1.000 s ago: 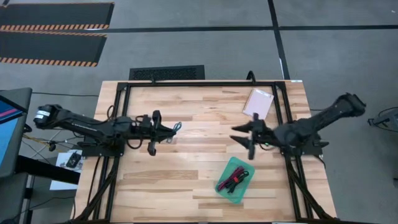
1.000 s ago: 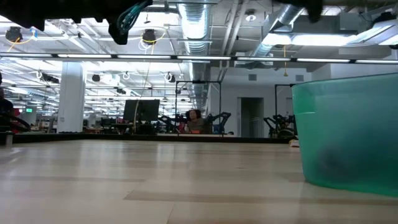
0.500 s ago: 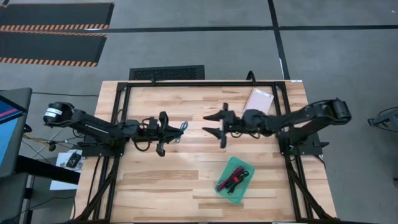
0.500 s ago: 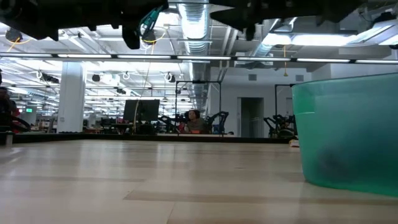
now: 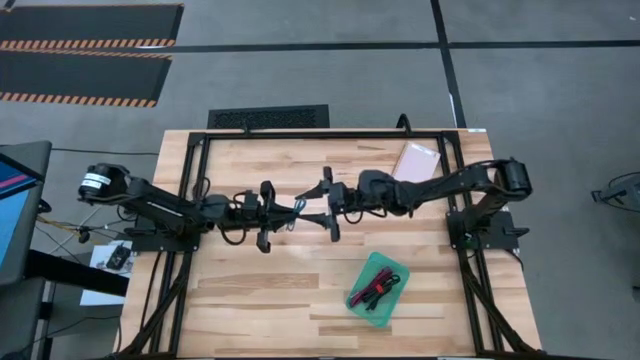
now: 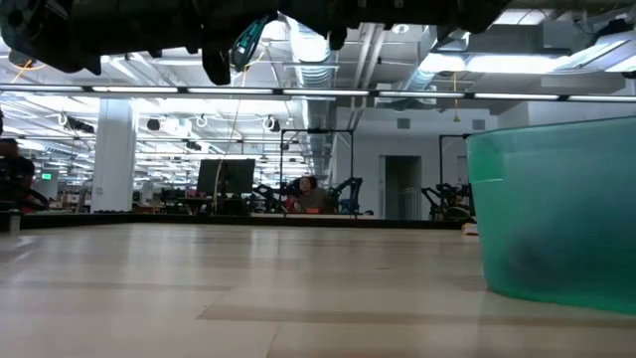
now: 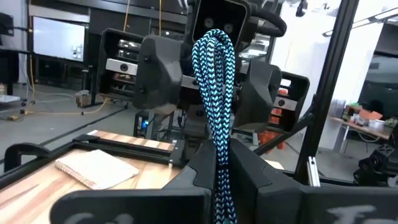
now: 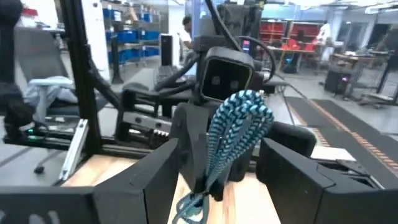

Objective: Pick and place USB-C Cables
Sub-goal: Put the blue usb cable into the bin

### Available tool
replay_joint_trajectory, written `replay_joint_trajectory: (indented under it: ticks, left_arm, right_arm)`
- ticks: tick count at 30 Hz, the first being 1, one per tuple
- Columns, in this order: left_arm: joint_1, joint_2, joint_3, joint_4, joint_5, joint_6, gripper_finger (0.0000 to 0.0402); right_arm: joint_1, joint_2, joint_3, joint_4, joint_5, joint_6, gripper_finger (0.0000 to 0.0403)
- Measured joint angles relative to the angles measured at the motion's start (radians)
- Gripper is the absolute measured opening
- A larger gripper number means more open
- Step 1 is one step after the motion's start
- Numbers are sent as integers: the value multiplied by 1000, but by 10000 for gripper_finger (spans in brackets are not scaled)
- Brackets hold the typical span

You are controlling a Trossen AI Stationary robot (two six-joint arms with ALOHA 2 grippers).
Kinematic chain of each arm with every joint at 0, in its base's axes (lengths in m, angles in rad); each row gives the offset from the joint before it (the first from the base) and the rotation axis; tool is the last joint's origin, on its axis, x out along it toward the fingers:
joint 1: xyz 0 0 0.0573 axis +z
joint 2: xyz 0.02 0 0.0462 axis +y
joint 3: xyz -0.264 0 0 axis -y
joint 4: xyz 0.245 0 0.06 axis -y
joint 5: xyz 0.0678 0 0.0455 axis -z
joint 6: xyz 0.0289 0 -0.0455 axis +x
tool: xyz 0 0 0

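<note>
Two arms meet over mid-table in the high view. Left gripper (image 5: 268,212) comes in from the left, clamped on the teal cable (image 5: 293,207), which sticks out rightward past its fingertips, held above the table (image 5: 250,290). Right gripper (image 5: 329,205) reaches in from the right, jaws spread wide, fingers either side of the cable's free end, not closed on it. Green tray (image 5: 356,303) sits nearer and to the right, holding the maroon cable (image 5: 384,278) and the black cable (image 5: 374,295). Pink packet (image 5: 415,165) lies at the far right, beside the right arm.

Low view: tray (image 6: 556,214) close at right on bare wood; contents hidden by its wall. Both arms show dark along the top edge, and the teal cable (image 6: 245,42) hangs among them, well clear of the tabletop.

Left wrist view: teal cable (image 7: 214,112) stands pinched between the left fingers (image 7: 193,165), its loop up in front of the right gripper's body. Packet (image 7: 93,168) lies on the wood beyond.

Right wrist view: teal cable (image 8: 235,134) rises between the two open right fingers (image 8: 152,171), gaps on both sides, gripped at its lower end by the left gripper (image 8: 208,180).
</note>
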Motion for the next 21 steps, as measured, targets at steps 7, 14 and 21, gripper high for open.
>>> replay_joint_trajectory:
  ticks: [7,14,21]
  left_arm:
    - [0,-7,0,-3,-10,1,6]
    - [1,-6,0,-12,-57,4,6]
    - [1,-6,0,-13,-61,3,6]
  right_arm:
    - [-26,23,10,61,-15,-16,237]
    - [-51,30,10,72,-89,16,184]
    - [-51,30,10,34,-89,54,25]
